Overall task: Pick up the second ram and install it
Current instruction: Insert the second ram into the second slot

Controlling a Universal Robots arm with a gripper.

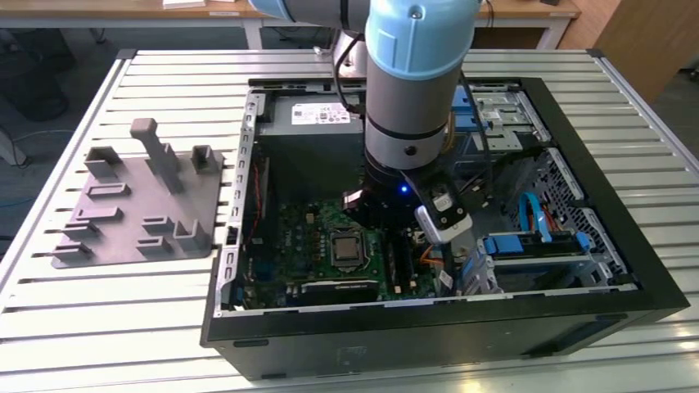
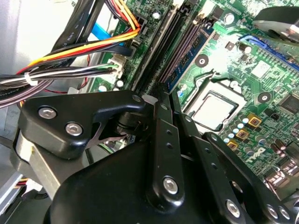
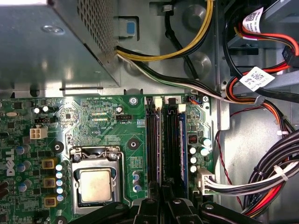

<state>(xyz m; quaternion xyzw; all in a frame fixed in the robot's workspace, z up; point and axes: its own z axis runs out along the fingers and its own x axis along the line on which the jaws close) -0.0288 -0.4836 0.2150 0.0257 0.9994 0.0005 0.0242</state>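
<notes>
My gripper (image 1: 407, 246) is down inside the open computer case (image 1: 611, 270), low over the memory slots (image 3: 154, 140) of the green motherboard (image 1: 295, 237). In both wrist views its black fingers (image 2: 161, 121) are drawn close together at the near end of the slots. The second ram (image 3: 160, 140) shows edge-on as a thin pale strip. It runs out from between the fingers along the slots, and how deep it sits is hidden. Another dark stick (image 3: 180, 140) stands in the black slot beside it. The silver socket (image 3: 96, 184) lies to one side.
A grey tray (image 1: 131, 205) with upright pegs lies on the slatted table at the exterior view's left. The power supply (image 1: 311, 115) and bundled cables (image 3: 271, 177) crowd the slots. A drive cage (image 1: 546, 246) with blue parts fills the case's right.
</notes>
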